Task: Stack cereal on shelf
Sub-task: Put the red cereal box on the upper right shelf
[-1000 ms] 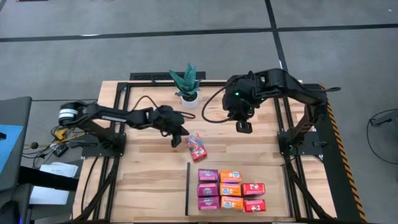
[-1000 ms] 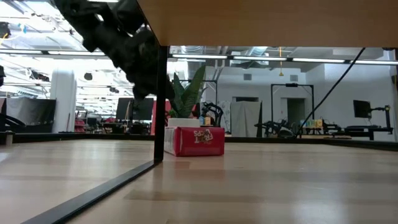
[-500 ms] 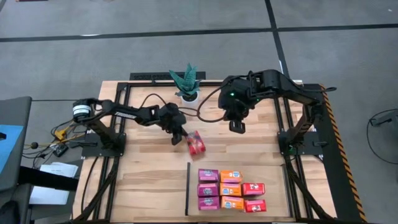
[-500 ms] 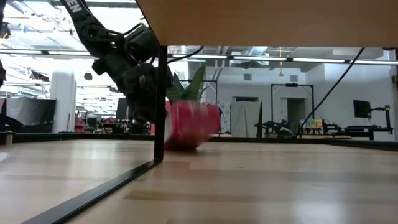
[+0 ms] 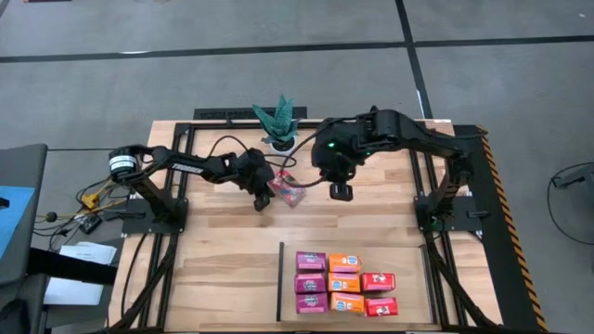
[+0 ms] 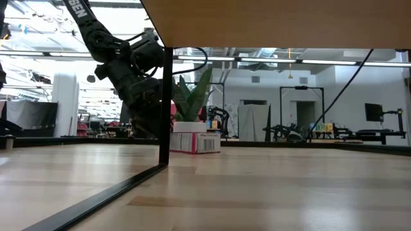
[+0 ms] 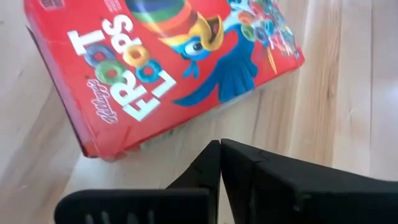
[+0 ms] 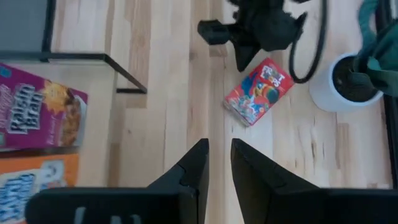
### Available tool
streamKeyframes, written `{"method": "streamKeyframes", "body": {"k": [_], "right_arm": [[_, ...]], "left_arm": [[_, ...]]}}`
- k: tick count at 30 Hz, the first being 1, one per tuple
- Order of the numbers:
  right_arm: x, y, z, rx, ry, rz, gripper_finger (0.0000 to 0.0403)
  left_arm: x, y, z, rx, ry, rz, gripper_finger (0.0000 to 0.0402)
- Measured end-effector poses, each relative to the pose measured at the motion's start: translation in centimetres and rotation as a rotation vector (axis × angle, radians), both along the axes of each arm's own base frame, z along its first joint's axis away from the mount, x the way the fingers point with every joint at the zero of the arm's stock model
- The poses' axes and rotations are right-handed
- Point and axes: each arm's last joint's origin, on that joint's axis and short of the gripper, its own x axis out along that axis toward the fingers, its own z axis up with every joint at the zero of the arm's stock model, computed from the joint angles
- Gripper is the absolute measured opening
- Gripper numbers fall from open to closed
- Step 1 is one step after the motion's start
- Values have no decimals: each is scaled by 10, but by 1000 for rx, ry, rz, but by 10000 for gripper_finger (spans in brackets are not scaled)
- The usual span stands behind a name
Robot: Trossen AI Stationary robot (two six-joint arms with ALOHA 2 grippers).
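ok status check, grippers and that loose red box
Left gripper shut, empty, beside the red cereal box. Right gripper slightly open, empty, hovering close by. Box lies flat off the shelf, near the potted plant.

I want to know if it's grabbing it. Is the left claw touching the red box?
Apart. The left wrist view shows the left claw shut, with bare wood between its tips and the red box.
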Motion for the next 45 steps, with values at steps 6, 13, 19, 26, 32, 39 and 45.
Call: {"method": "streamKeyframes", "body": {"k": [6,13,19,26,32,39,45], "right_arm": [[31,-19,-33,-31,86,33,122],[52,-56,-66,160,-38,121,96],[12,-87,-118,242,-158,-65,53],[0,-79,-188,274,-406,-230,12],[13,-73,-235,262,-349,-281,21],[30,-70,-276,281,-292,-287,15],[31,-68,-284,288,-261,-289,17]], "left_arm": [[-1,2,3,36,9,63,0],[-14,0,42,107,-80,100,0],[-38,-5,71,185,-159,204,0],[-57,-12,62,165,-275,303,0],[-63,-12,48,153,-299,361,0],[-66,-11,46,167,-278,407,0],[-66,-11,45,159,-274,414,0]]}}
